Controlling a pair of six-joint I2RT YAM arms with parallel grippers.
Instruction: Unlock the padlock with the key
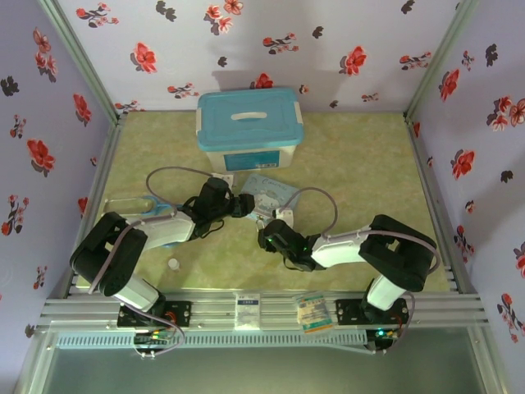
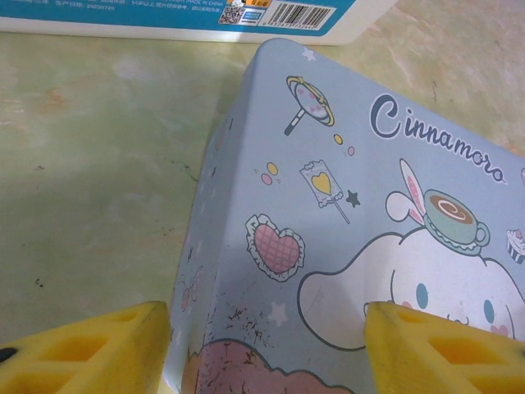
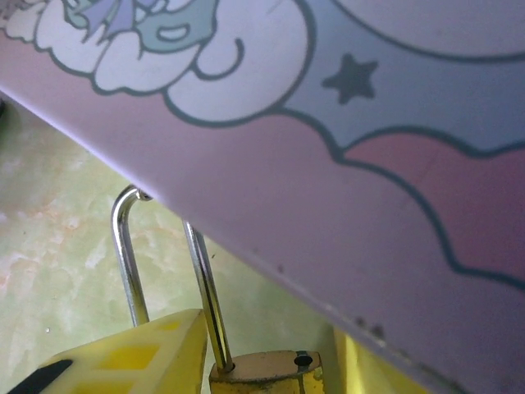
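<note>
The padlock (image 3: 262, 373) is a brass block with a steel shackle (image 3: 203, 279). Its body sits between the yellow fingers (image 3: 139, 357) of my right gripper (image 3: 262, 361), which is not shut on it. One shackle leg enters the body. The other runs down behind the left finger, and a small hole on the body's top is empty. The shackle's bend is hidden behind the cartoon tin (image 3: 328, 164). My left gripper (image 2: 267, 353) is open, its fingers (image 2: 90, 353) straddling a corner of the tin (image 2: 328, 205). From above, both grippers (image 1: 244, 205) (image 1: 267, 238) meet at the tin (image 1: 271, 190). The key is hidden.
A white box with a blue lid (image 1: 249, 127) stands behind the tin, its base label close in the left wrist view (image 2: 164, 16). A small whitish round object (image 1: 173, 263) lies near the front left. Flowered walls close off three sides.
</note>
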